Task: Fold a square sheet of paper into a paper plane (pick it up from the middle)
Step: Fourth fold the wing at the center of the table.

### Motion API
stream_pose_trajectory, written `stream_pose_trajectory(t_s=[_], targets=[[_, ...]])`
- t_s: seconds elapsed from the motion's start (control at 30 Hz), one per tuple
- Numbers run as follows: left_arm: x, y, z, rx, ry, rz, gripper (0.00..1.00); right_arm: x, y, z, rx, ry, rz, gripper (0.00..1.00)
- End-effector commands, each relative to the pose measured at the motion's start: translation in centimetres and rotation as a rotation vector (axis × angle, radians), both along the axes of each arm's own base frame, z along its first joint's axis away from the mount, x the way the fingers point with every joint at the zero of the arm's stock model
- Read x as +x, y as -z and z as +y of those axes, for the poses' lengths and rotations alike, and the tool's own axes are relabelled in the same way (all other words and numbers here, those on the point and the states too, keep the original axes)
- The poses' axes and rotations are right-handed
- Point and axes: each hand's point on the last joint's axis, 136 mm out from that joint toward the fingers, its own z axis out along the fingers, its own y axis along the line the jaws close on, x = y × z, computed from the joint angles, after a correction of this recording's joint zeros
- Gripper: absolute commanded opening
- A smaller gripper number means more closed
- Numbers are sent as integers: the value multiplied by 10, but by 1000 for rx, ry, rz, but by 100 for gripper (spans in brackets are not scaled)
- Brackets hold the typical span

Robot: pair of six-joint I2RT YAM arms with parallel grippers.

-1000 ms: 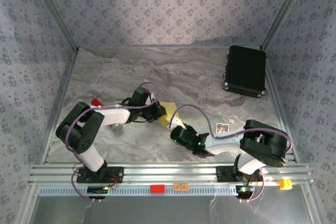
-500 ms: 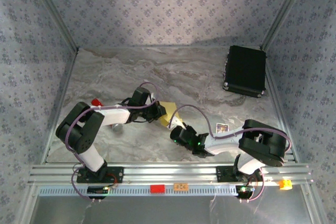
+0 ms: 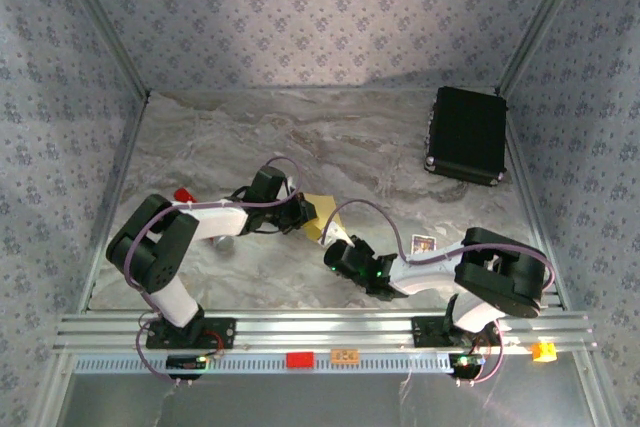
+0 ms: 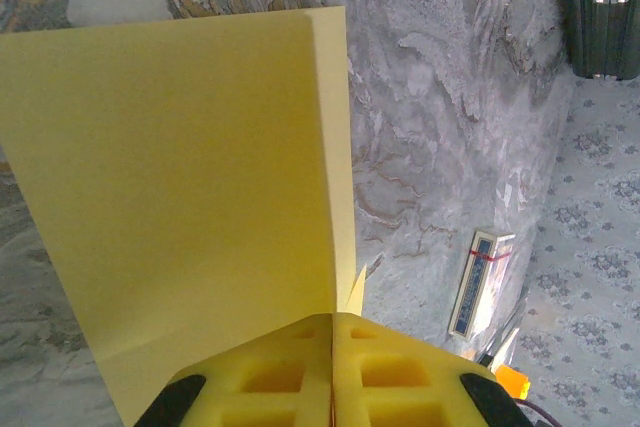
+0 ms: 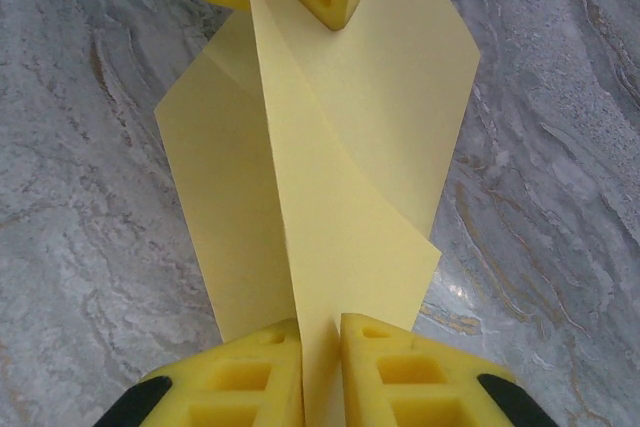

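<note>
Nearest, the right claw [image 5: 320, 335] is pinched almost closed on one edge of the square sheet of paper [image 5: 350, 147]; the sheet is held half-folded and twisted over the table [image 3: 300, 137] between both claws (apart from the small printed card [image 3: 422, 244]); beyond, the left claw [image 4: 332, 322] is clamped tight on the opposite edge; to crease well, I would untwist it, line up the edges, then press evenly.

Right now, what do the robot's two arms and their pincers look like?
The left arm and right arm have white links, bulky black joints and looping purple cables. The left pincer and right pincer have blocky yellow fingers with square recesses and black side patches.
</note>
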Motion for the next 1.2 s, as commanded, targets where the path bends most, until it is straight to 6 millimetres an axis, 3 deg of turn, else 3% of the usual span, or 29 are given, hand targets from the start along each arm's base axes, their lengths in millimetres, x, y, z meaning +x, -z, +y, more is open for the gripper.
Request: stream_pose_trajectory(t_s=[0.0, 0.27, 0.4, 0.47, 0.57, 0.7, 0.9, 1.17], targets=[[4, -4, -4, 0, 13, -17, 7, 2, 1, -6, -3, 26, -8, 17], [4, -5, -4, -3, 12, -18, 9, 3, 0, -6, 1, 38, -9, 10], [5, -6, 0, 3, 3, -24, 17, 3, 2, -6, 5, 42, 0, 6], [6, -8, 3, 5, -6, -30, 28, 3, 2, -6, 23, 45, 12, 4], [9, -14, 12, 29, -26, -52, 52, 3, 3, -2, 84, 50, 58, 3], [10, -22, 27, 86, -62, -87, 67, 3, 0, 5, 229, 39, 145, 3], [10, -28, 36, 111, -91, -111, 70, 5, -2, 7, 427, 13, 273, 2], [9, -26, 34, 100, -87, -101, 70, 8, 1, 7, 554, 28, 437, 2]])
